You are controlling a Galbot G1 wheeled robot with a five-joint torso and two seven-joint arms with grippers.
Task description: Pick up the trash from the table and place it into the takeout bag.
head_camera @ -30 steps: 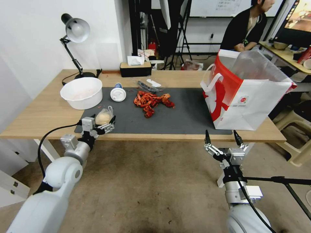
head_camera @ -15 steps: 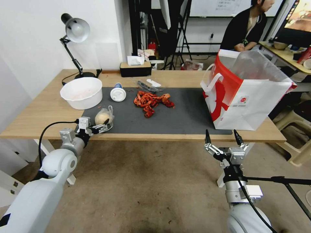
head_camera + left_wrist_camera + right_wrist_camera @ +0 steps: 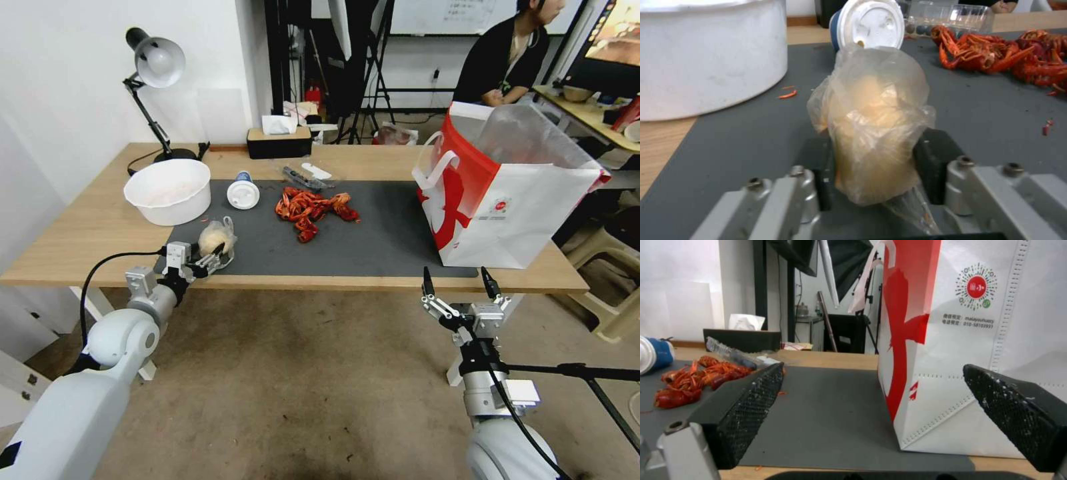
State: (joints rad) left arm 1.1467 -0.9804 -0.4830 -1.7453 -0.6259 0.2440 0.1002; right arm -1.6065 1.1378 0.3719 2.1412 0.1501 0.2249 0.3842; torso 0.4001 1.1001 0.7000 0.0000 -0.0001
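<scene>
**A:** Clear plastic bag, thin and crinkled, with a pale bun [image 3: 871,133] inside. Left claw [image 3: 203,260] is clenched on it at the near left corner of the dark grey mat [image 3: 387,233], just inside the desk [image 3: 100,233] edge. Bun sits low, at or barely off the mat; cannot tell which.

**B:** Handling estimate?

**A:** Light and soft, I judge. Bread will squash under a hard pinch; film looks slippery and may slide against the pads. Best hold is across the bun's body, not the loose plastic alone. The left wrist view shows the black pads on either flank of the lower bun, with a tail of film trailing down between them.

**B:** Right side?

**A:** Right claw [image 3: 459,283] hangs released, fingers spread, above table height just off the desk's front edge, idle. Takeout bag [image 3: 527,207] stands upright at the far right of the mat, mouth open, clear liner sticking up.

**B:** View differences?

**A:** Head view gives the layout: bun and bag well apart, crayfish shells [image 3: 313,208] between, white-lidded blue cup [image 3: 243,192] and white bowl [image 3: 168,190] behind the bun. Left wrist view gives grip detail that the head view lacks. Right wrist view shows the bag's printed round logo [image 3: 976,286] and red side panel close up.
</scene>
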